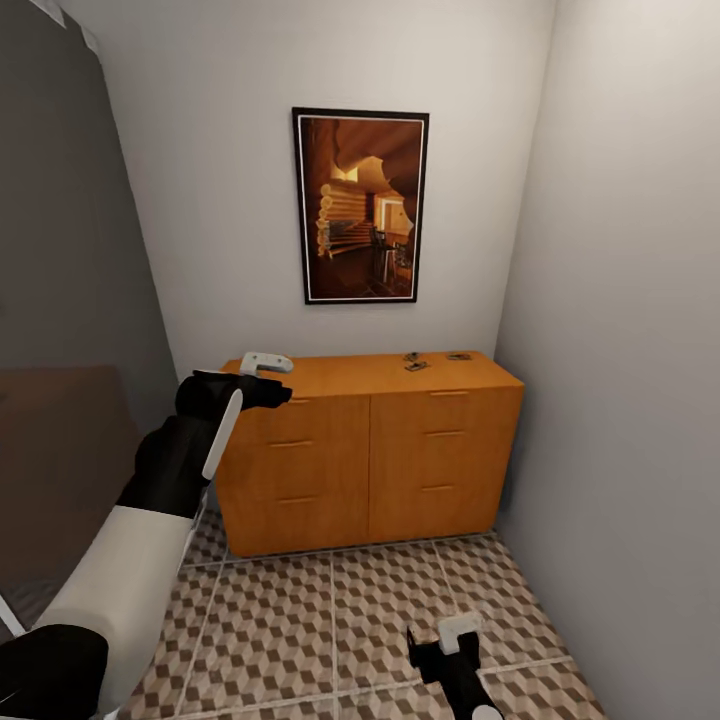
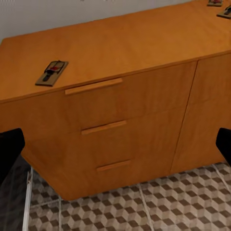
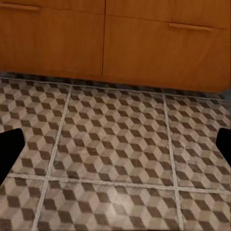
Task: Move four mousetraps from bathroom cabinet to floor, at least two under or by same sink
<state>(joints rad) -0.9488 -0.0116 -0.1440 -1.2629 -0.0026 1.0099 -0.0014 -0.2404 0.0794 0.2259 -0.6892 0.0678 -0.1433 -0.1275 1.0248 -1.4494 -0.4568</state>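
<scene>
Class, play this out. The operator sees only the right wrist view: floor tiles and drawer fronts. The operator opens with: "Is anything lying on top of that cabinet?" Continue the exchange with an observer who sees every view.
Observer: Yes. The head view shows three mousetraps near the right end of the cabinet top.
Operator: Any others?
Observer: One more mousetrap lies near the left end, above the top drawer handle.
Operator: Where is the left pincer?
Observer: The left pincer is raised at the cabinet's left end, about level with its top, jaws wide open.
</scene>
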